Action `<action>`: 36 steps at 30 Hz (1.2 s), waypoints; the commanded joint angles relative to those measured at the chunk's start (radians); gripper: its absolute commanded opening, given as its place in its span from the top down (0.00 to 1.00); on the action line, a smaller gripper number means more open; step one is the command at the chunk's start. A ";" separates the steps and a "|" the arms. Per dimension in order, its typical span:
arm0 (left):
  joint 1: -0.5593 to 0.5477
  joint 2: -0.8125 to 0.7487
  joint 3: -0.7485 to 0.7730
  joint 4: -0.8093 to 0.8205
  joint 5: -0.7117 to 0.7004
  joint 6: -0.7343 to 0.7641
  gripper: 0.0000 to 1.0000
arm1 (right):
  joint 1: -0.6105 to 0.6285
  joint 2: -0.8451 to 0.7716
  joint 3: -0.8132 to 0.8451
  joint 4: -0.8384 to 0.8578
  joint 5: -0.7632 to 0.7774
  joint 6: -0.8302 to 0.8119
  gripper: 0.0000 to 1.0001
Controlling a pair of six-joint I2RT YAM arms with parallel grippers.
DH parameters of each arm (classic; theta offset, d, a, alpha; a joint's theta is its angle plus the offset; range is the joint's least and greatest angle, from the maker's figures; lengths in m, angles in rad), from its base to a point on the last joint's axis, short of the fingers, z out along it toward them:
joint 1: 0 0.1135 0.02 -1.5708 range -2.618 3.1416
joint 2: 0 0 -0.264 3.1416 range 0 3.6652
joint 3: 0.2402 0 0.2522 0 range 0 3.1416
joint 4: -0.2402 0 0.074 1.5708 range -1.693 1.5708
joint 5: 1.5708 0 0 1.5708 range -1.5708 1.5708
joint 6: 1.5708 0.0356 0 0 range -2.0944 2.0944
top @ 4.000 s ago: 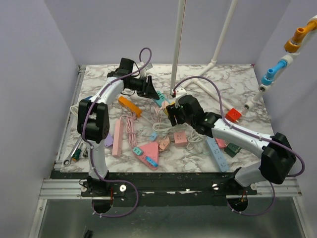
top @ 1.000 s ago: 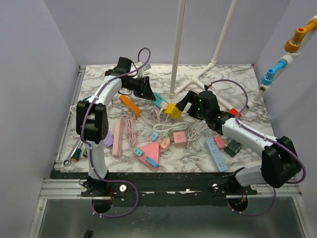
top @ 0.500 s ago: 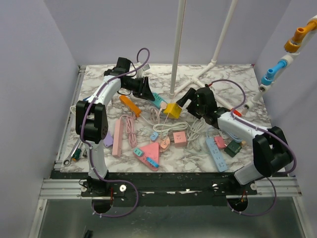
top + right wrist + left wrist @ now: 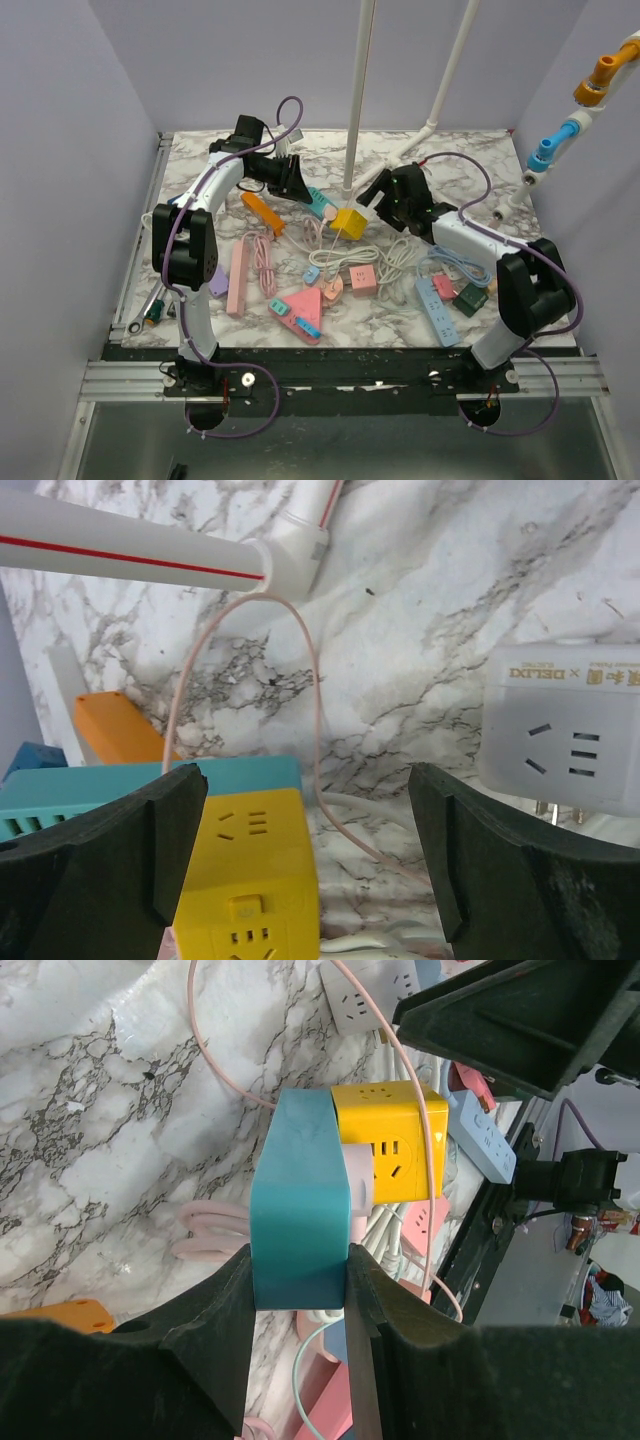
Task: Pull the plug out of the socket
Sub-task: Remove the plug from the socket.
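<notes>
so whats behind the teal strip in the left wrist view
A yellow cube socket sits against the teal strip, joined by a pale pink plug. The plug's prongs are hidden.

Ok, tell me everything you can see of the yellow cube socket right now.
The yellow cube socket is a smooth plastic block with rounded edges and outlet slots on at least two faces. It sits tight against the teal power strip, a pale pink plug between them. The left gripper clamps the strip; the right gripper is open, the cube just beyond its fingertips.
</notes>
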 commanded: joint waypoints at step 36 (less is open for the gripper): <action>0.007 -0.056 0.016 0.013 0.028 -0.025 1.00 | 0.052 0.020 -0.021 0.080 -0.118 0.100 0.13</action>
